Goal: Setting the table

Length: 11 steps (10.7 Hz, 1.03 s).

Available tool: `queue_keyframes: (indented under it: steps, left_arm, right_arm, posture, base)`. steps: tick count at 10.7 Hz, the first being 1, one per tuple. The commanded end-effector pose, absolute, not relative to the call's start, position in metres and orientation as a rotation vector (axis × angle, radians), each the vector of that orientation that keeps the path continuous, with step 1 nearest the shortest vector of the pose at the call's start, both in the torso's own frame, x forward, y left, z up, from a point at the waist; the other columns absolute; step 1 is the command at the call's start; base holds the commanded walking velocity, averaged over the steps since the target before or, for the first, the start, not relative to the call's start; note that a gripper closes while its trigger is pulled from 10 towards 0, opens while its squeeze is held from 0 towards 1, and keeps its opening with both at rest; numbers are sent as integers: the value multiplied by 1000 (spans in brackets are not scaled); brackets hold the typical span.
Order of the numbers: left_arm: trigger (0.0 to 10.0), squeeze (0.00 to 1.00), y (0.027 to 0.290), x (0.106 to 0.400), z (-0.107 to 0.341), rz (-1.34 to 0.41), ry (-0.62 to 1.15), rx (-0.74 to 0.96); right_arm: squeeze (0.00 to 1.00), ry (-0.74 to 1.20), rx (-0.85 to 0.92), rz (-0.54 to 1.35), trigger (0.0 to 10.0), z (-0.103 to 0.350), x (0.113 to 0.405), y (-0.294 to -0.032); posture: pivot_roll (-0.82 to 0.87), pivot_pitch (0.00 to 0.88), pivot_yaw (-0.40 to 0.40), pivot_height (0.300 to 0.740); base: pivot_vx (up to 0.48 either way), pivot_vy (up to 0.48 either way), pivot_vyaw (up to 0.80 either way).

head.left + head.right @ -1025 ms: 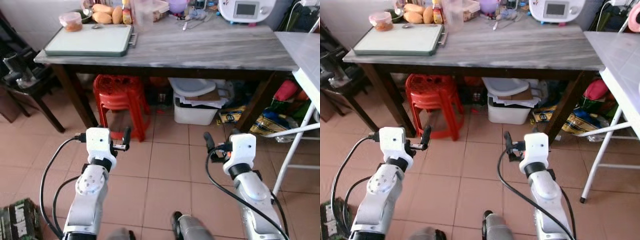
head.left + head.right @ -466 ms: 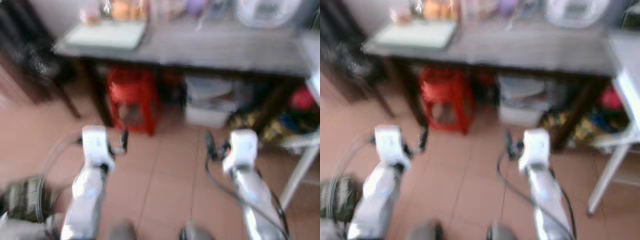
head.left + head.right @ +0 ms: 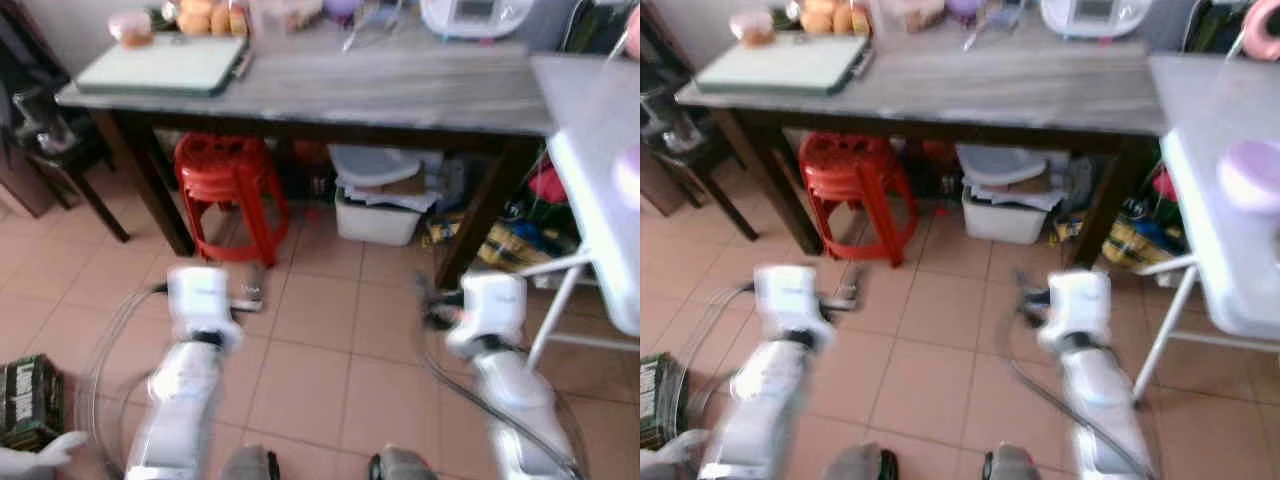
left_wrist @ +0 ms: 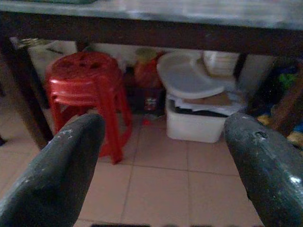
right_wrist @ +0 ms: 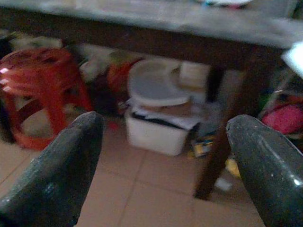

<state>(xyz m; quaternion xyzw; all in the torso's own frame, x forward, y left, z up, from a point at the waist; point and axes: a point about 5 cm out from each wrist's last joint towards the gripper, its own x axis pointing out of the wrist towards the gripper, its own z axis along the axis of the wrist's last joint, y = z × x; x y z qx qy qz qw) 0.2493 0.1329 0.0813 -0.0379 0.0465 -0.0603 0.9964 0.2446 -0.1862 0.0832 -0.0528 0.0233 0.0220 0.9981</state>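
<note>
Table (image 3: 400,85), grey-topped with dark legs, runs across the upper part of the head views; we record its long axis lying left to right across the frame. At its upper left end sits a pale green cutting board (image 3: 160,65), long side parallel to the tabletop, with a small lidded container (image 3: 131,28) and orange-brown rolls (image 3: 205,17) behind it. A white appliance (image 3: 475,14) stands at the upper right end.

Under it we see a red plastic stool (image 3: 228,180) at left and a white bin (image 3: 378,200) with a pale lid at centre. A second, white-topped table (image 3: 1220,190) enters from the right edge; the right eye view shows a lilac lidded dish (image 3: 1252,172) on it far more fully than the left eye view does.

Left gripper (image 3: 250,292) and right gripper (image 3: 432,305) are held at about table height over the tiled floor (image 3: 320,350), touching nothing; both arms are blurred in the head views.

The wrist views settle what the head views leave unclear. In the left wrist view the fingers (image 4: 57,175) stand wide apart and empty, framing the stool and bin. In the right wrist view the fingers (image 5: 52,175) are likewise spread and empty, framing the bin and a table leg (image 5: 227,127). A dark green box (image 3: 28,400) lies on the floor at lower left.
</note>
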Motion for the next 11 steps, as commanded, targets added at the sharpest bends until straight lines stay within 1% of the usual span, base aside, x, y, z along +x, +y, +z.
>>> queue_keyframes:
  steps: [1,3,4,5,6,7,8,9,10,11]
  left_arm:
    - [10000,0,145,248,82,-74,93,-59]
    - [10000,0,156,254,78,-15,108,-70]
    - [10000,0,157,258,77,-4,111,-75]
    - [10000,0,150,257,76,-19,108,-65]
    - [10000,0,149,257,77,-22,106,-65]
    - [10000,0,145,257,82,-39,84,-77]
    - [10000,0,144,259,87,-51,49,-53]
    - [10000,0,152,260,90,-3,33,-58]
    - [10000,0,154,263,94,20,18,-38]
    - [10000,0,153,265,96,8,19,-30]
  right_arm:
    - [0,28,-82,62,10000,87,247,-178]
    - [0,35,-83,86,10000,84,257,-173]
    - [0,25,-97,111,10000,89,266,-167]
    - [0,19,-98,107,10000,92,270,-167]
    - [0,14,-105,100,10000,93,270,-167]
    - [0,-14,-109,91,10000,96,269,-166]
    - [0,-37,-136,44,10000,94,264,-169]
    - [0,-43,-140,-13,10000,94,258,-173]
    - [0,-50,-158,-14,10000,97,255,-175]
    - [0,-47,-161,-29,10000,98,253,-178]
  posture:
    - [-44,51,40,740]
    - [-50,50,41,740]
    - [-49,48,28,740]
    - [-36,13,10,740]
    - [-30,8,12,740]
    - [-24,81,19,740]
    - [-13,57,31,740]
    - [-43,62,47,740]
    - [-43,67,47,740]
    - [-49,65,50,740]
  base:
    - [0,0,0]
    - [0,0,0]
    - [0,0,0]
    - [0,0,0]
    - [0,0,0]
    - [0,0,0]
    - [0,0,0]
    - [0,0,0]
    - [0,0,0]
    - [0,0,0]
